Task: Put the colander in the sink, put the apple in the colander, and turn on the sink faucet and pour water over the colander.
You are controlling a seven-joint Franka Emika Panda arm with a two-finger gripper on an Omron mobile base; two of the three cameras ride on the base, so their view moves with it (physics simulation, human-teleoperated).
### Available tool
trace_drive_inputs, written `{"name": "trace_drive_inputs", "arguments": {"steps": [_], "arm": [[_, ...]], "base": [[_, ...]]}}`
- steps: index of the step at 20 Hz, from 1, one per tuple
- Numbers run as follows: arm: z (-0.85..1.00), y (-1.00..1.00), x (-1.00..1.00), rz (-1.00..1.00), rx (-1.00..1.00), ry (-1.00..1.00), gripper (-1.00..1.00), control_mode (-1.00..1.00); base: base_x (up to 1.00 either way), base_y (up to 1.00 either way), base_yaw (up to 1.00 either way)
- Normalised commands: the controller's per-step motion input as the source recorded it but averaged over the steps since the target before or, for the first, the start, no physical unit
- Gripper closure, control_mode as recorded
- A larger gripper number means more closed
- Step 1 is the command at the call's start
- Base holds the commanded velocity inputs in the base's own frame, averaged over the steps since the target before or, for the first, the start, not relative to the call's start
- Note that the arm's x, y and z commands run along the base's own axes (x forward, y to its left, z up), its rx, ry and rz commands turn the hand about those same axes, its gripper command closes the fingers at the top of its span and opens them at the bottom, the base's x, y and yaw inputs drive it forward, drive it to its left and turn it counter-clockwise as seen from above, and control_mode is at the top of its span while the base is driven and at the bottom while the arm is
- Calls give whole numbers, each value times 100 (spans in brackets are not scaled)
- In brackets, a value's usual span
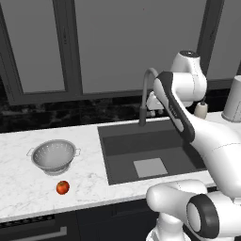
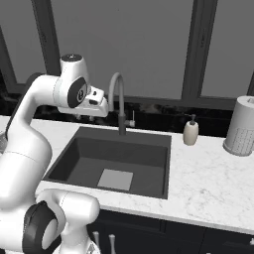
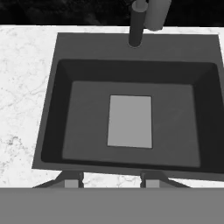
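Hovering high above a dark rectangular sink (image 3: 127, 78), looking straight down into it: a white robot arm's claw (image 3: 111, 178), fingertips (image 3: 72, 179) set apart with nothing between them. Seen from the hand view, two small dark tips at the bottom edge, with bare basin beyond and a pale square on the basin floor directly ahead. Just past the far rim of the basin from the claw, the base of a tall grey faucet (image 1: 143, 101), its spout arching back toward the claw.

Well off to the claw's left, on the white marbled desk (image 1: 28, 197): a round silver colander (image 1: 53, 156), upright, pierced with small holes, a small handle on each side. Just in front of it and apart from it, closer to the desk edge, a small red apple (image 1: 62, 187). Off to the claw's right, a cream soap bottle (image 2: 191, 132) and, farther along, a pale canister (image 2: 242, 127).

Nothing moved into the sink yet; colander judged first to go. Likely light, rigid and slick thin metal, prone to sliding or tipping if pinched at its curved wall; best taken by pinching the rim or one side handle. Apple likely firm, smooth, inclined to roll; best taken across its middle.
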Motion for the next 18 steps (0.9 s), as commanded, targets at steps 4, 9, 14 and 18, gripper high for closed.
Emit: {"name": "trace_drive_inputs", "arguments": {"steps": [4, 9, 14, 18], "arm": [[-18, 2, 0, 0, 0, 1, -100, -100], [-29, 33, 0, 0, 0, 0, -100, -100], [-21, 47, -1, -1, 0, 0, -100, -100], [-27, 43, -11, 0, 0, 1, -100, -100]], "base": [[0, 0, 0], [0, 0, 0], [0, 0, 0], [0, 0, 0]]}}
